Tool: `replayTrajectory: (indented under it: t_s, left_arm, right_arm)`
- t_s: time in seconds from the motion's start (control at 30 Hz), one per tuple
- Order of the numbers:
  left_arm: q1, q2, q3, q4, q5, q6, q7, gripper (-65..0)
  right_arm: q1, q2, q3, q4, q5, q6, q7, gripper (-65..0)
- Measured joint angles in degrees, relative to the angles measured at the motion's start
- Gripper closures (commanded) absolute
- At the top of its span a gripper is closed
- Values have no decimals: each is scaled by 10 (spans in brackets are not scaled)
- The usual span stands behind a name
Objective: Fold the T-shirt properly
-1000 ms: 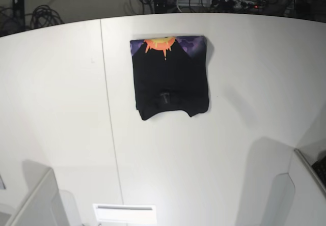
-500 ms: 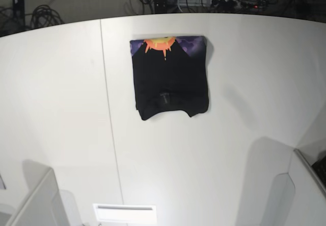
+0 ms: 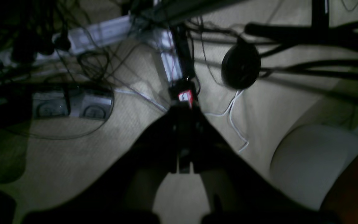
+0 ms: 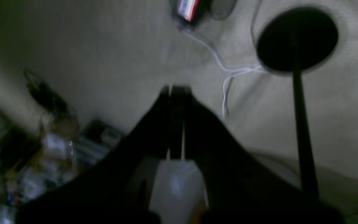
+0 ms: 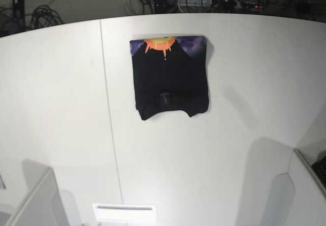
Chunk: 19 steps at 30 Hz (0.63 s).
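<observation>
The white worktop (image 5: 244,83) carries only the T-shirt (image 5: 170,78), lying folded into a compact rectangle near the far edge, orange and purple print showing along its top; the fold looks finished. Neither arm shows over it. Both wrist views face the floor and its cables (image 3: 235,105). The left gripper (image 3: 180,165) and right gripper (image 4: 174,124) have their fingers together, holding nothing.

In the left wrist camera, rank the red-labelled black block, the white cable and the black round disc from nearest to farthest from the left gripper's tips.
As the left wrist view shows it, from the left gripper:
1. Red-labelled black block, just beyond the tips.
2. White cable, to the right of the tips.
3. Black round disc, farther up and right.
</observation>
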Motion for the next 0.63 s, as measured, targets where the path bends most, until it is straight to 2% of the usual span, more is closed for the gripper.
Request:
replayTrajectory:
  t_s: [0.13,0.2,0.37,0.63]
  left_arm:
    - [-30,0,8,-5,2,41,-5,0]
    - [-43,1,21,-7,1,59,-8,0]
    - [-51,-3,37,-6,2,73,42,0]
    - [-50,-11,36,3,-1,73,42,0]
  right_arm:
    - [35,-39,0,-132,2,-4,143,0]
    - [38,-54,0,-159,2,-4,179,0]
    - [38,-56,2,-161,0,-3,186,0]
    - [40,-56,4,-161,4,-4,189,0]
